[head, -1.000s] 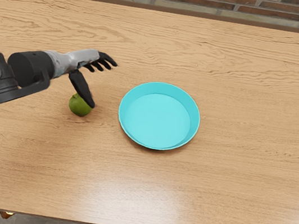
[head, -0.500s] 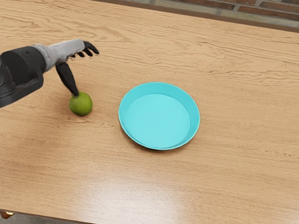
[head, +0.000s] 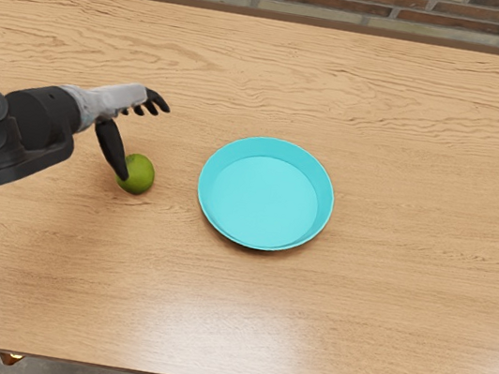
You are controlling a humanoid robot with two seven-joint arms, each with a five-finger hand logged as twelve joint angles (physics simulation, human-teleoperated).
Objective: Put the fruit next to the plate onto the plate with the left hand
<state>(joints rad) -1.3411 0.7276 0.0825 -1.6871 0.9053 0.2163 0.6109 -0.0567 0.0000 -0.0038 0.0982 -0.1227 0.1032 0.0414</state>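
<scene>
Currently the left hand (head: 118,107) is unclenched and holds nothing: fingers (head: 155,102) spread, thumb (head: 113,148) pointing down. The fruit (head: 141,175) sits on the bench (head: 349,336) just below the hand, at the thumb tip; actual contact cannot be confirmed. The plate (head: 273,145) lies beyond the fruit, on the side away from the arm, near it but not touching.

Handling: the fruit appears small, round, smooth, light and firm. Expect it to roll if nudged from one side. Grip it from above across its widest part, thumb opposing fingers.

Clearance: open bench surrounds the hand; no edge is close. The plate's raised rim is the only obstacle, so lift the fruit clear before crossing.
</scene>
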